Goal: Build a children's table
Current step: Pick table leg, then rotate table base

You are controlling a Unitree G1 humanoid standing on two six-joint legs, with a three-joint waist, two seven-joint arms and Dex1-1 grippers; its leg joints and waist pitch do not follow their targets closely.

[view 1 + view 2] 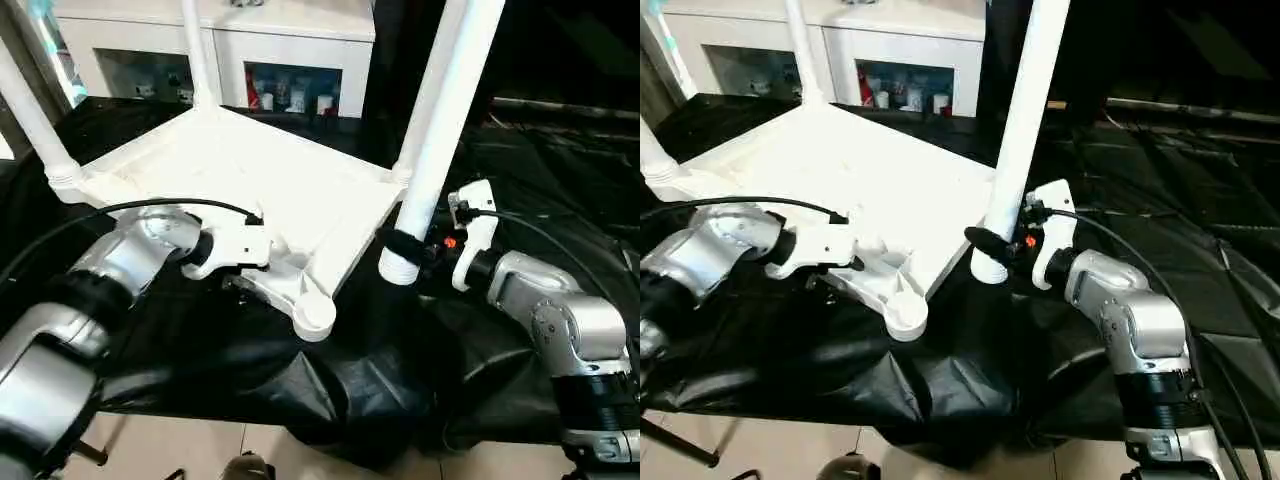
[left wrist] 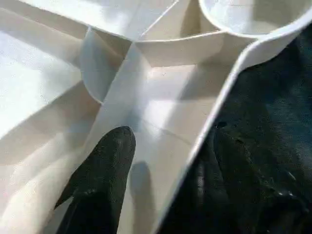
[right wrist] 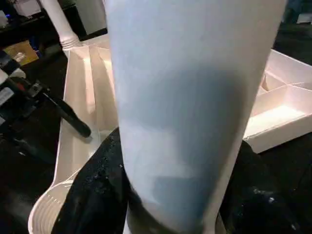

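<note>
Right gripper (image 1: 400, 247) clamps loose leg (image 1: 440, 130), at 3 o'clock of inverted top (image 1: 250, 170); left gripper (image 2: 161, 161) apparently straddles rim near empty socket (image 1: 313, 315), 6 o'clock corner, fingers apart.

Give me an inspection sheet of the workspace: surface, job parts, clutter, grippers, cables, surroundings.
Surface: black cloth covers the work surface, wrinkled, hanging over the near edge.
Job's things: table top lies underside up; three legs stand in its corner sockets; empty socket at the near corner; fourth leg is held upright beside the top.
Clutter: nothing seen.
Grippers: left gripper straddles the top's rim near the empty socket, one finger inside. Right gripper is closed around the fourth leg near its lower end.
Cables: black cables run along both forearms.
Surroundings: white glass-door cabinet behind, small items inside.
</note>
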